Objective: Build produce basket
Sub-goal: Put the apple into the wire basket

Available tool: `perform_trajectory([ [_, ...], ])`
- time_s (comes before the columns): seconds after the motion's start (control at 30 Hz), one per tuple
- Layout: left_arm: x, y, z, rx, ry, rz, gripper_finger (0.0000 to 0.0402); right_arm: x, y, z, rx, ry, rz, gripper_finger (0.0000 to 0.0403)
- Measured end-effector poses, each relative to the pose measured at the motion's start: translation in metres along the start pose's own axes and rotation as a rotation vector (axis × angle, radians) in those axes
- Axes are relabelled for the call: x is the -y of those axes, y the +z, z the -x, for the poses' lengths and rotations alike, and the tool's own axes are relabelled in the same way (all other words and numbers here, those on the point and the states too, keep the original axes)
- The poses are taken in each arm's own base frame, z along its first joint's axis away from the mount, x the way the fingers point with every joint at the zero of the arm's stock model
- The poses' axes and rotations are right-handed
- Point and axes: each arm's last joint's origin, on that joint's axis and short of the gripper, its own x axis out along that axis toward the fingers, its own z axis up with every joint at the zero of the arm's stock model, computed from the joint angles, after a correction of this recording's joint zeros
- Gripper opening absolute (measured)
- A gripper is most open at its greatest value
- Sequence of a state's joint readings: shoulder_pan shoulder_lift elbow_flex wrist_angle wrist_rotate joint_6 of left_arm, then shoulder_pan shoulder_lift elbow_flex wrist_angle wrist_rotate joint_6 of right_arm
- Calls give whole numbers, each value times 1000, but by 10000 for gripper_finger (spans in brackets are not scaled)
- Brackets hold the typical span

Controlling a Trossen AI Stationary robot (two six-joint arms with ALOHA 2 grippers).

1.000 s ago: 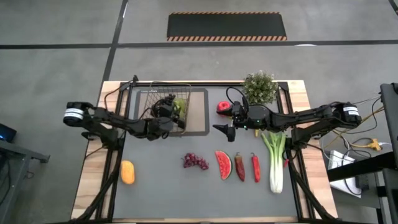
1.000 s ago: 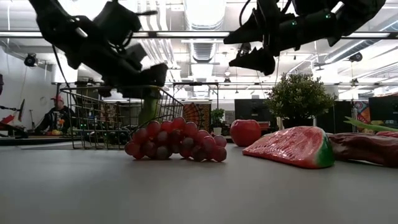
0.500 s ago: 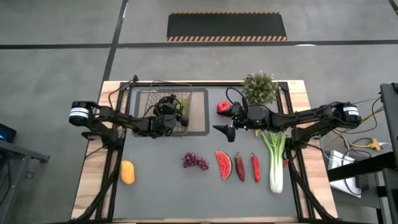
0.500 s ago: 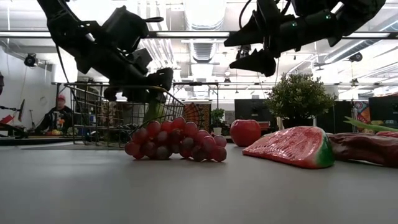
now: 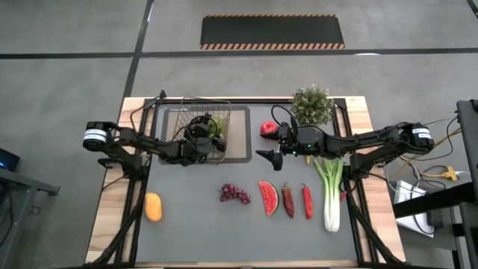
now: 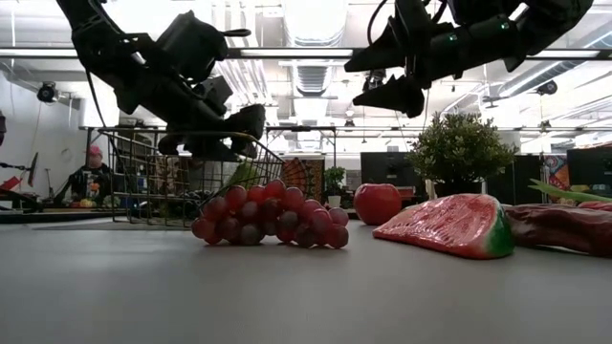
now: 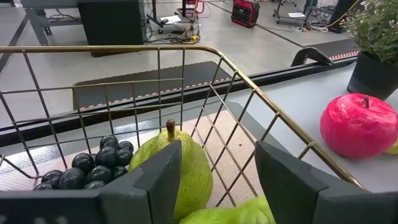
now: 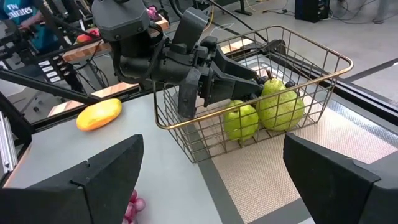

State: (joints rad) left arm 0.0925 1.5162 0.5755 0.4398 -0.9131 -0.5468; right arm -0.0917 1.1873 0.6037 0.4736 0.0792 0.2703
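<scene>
The wire basket (image 5: 205, 105) stands on the tan mat (image 5: 239, 138) at the table's far left. Two green pears (image 8: 280, 106) (image 8: 241, 121) and dark grapes (image 7: 93, 165) lie in it. My left gripper (image 7: 217, 163) is open and reaches into the basket over its near rim, its fingers on either side of the upper pear (image 7: 186, 168). My right gripper (image 5: 267, 155) hangs open above the table's middle, near the red apple (image 5: 267, 128). Purple grapes (image 5: 235, 194), watermelon slice (image 5: 268, 197), two chilies (image 5: 297, 201), leek (image 5: 330, 190) and orange fruit (image 5: 152, 207) lie on the table. My left gripper has its open fingers (image 8: 249, 86) close beside the pears in the basket. Whether they touch a pear, I cannot tell.
A bushy potted plant (image 5: 312, 104) stands at the far edge behind the right arm. The produce lies in a row across the table's middle. There is free grey surface along the near edge. A person (image 6: 91, 177) sits in the room beyond the table.
My left gripper has gone down a little into the basket. The green pear that hung upright below it a second ago now lies lower and tilted in the basket beside the other pear. My right arm has kept still.
</scene>
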Motion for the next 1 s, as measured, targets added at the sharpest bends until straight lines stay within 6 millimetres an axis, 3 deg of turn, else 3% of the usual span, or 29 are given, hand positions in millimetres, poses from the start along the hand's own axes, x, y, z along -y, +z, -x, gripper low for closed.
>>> perform_trajectory([
  [0.23, -2, 5, 4, 5, -8, -14, 188, 0, 0, 0, -4, -1, -7, 368],
  [0.43, 0, 23, 19, 43, -78, -63, 188, 0, -1, 0, -7, -3, -35, 368],
  [0.73, 2, 54, 58, 140, -207, -106, 188, -4, 13, -4, -67, -27, -20, 368],
  [1.0, 5, 64, 97, 194, -351, -174, 188, -1, 43, -11, -257, -273, 83, 368],
])
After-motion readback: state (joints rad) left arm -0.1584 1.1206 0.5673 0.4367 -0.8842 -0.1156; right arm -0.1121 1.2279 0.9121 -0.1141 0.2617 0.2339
